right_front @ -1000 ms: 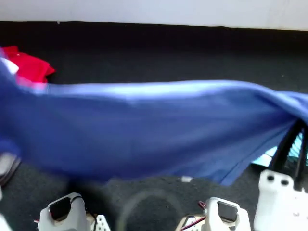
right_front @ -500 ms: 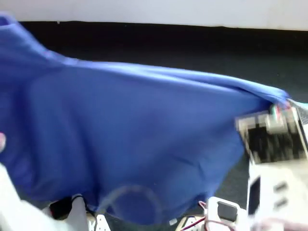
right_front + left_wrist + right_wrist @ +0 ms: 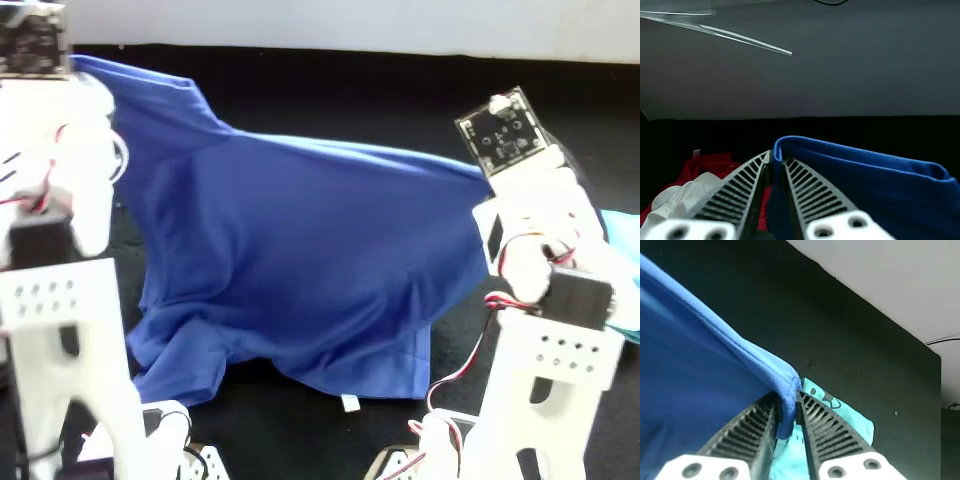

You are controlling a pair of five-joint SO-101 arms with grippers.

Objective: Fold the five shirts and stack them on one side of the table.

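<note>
Blue cotton shirt [image 3: 300, 260] hangs stretched between both arms, its top edge running from upper left of the high view to centre right. Left end effector [image 3: 776, 161] is clenched on one end of that edge, right end effector [image 3: 788, 407] on the other. The cloth drops below both, hem bunched on the black desk [image 3: 330, 90] at lower centre; laying it flat likely needs both lowering together.

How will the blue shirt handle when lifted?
Likely floppy: the blue shirt sags between the left gripper and right gripper, its lower edge crumpled on the table. Probably light, since thin pinches at two edges carry it.
</note>
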